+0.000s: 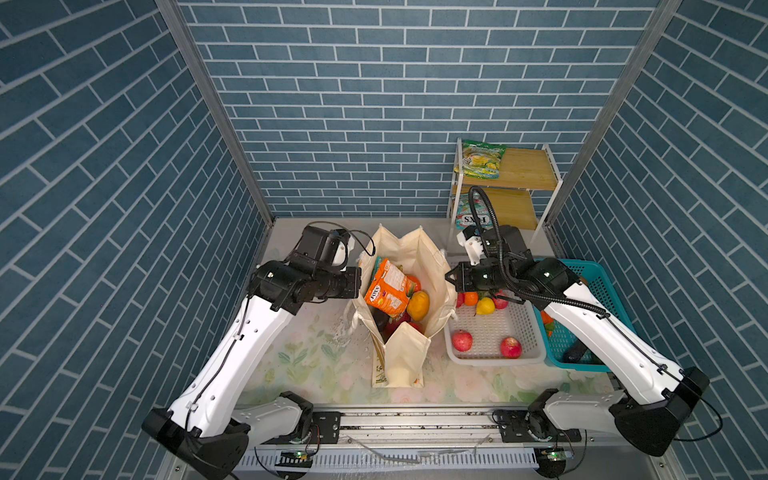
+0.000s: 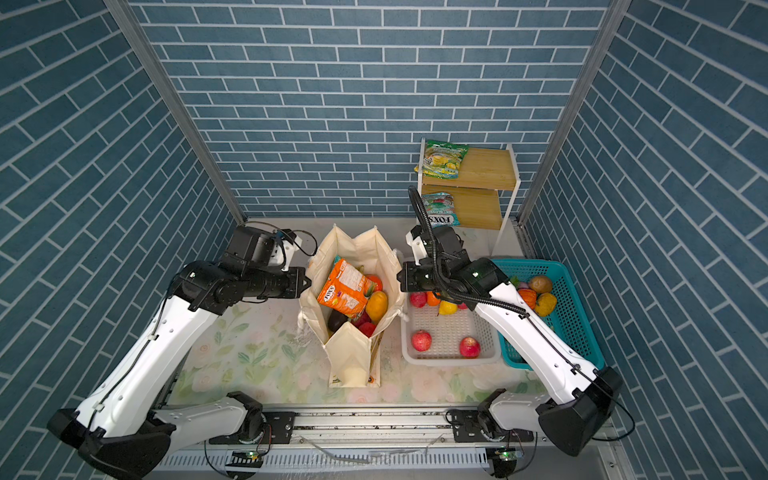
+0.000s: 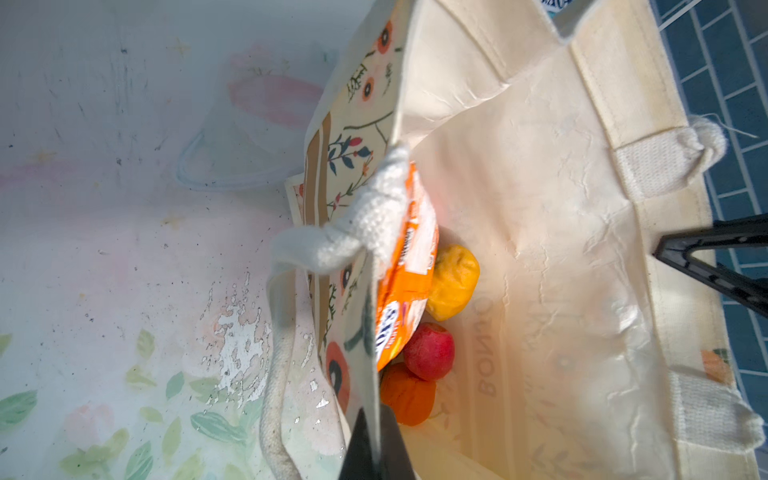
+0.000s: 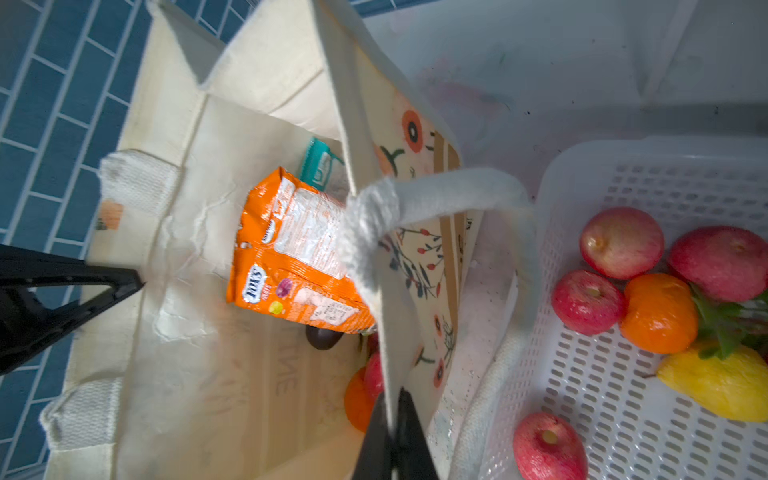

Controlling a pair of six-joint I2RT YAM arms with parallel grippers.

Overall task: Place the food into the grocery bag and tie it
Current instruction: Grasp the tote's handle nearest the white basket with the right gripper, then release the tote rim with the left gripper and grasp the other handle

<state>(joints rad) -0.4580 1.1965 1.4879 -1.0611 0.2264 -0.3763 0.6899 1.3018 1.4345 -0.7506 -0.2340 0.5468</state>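
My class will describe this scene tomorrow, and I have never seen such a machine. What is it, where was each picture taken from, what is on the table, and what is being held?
It is a robot with two white arms, each ending in a pinching tool. Two pictures look down from above and are nearly the same. The other two come from cameras on the arms' wrists.

On the flowered table stands an open cream grocery bag with an orange packet and fruit inside. Beside it, a white basket holds apples and other fruit, with a teal basket next to that. A small shelf at the back carries two packets.

The left tool is shut on one wall of the bag, and the right tool on the opposite wall.
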